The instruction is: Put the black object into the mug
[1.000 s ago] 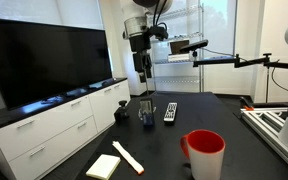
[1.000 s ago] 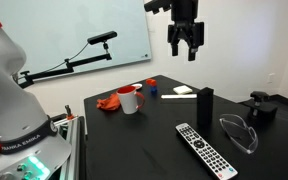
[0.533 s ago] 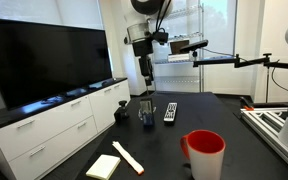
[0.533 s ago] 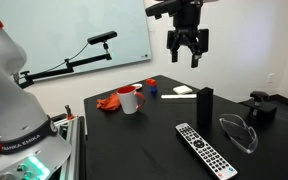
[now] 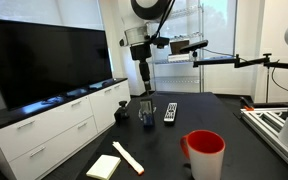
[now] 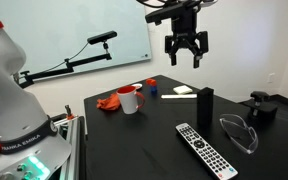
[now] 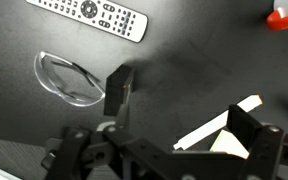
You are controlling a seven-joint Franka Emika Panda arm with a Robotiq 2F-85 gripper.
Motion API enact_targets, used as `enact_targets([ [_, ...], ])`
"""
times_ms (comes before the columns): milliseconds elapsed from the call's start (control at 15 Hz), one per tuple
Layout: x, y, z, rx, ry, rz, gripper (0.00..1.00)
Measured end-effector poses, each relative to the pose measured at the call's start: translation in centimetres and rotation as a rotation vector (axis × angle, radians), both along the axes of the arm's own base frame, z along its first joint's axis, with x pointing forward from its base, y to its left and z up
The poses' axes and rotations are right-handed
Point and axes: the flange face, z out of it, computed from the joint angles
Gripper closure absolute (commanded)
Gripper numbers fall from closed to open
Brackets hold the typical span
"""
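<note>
The Franka arm's gripper (image 6: 185,50) hangs high over the table (image 6: 144,135) with its jaws spread wide and nothing between them. The black object (image 6: 204,105) stands upright on end almost straight below it, well short of the fingertips (image 6: 173,56).

In the wrist view the black object (image 7: 118,90) sits ahead of the open fingers (image 7: 259,135), well left of their centre line. A remote (image 6: 206,150) lies flat near the block and a pair of clear safety glasses (image 6: 239,132) just beside it. The mug (image 6: 130,100), white with a red handle, stands upright and well apart from the block, across the table.

The block looks rigid and matte, so it probably offers fair friction and little weight, though its material cannot be told at this size. Tall and narrow, it may topple if nudged. The safest hold appears to be across its two narrow faces, on the upper half.
</note>
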Motion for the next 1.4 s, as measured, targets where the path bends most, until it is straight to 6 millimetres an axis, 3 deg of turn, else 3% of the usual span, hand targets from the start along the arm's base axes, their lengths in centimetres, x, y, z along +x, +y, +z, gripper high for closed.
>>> enact_targets([
  [333, 0.0, -0.4, -1.4, -0.049, -0.048, 0.097, 0.00],
  [600, -0.6, -3.7, -4.2, -0.036, -0.038, 0.046, 0.00],
  [867, -0.8, -5.9, -5.2, -0.013, -0.059, -0.008, 0.00],
  [1400, -0.2, -5.9, -6.4, 0.025, -0.099, -0.029, 0.00],
])
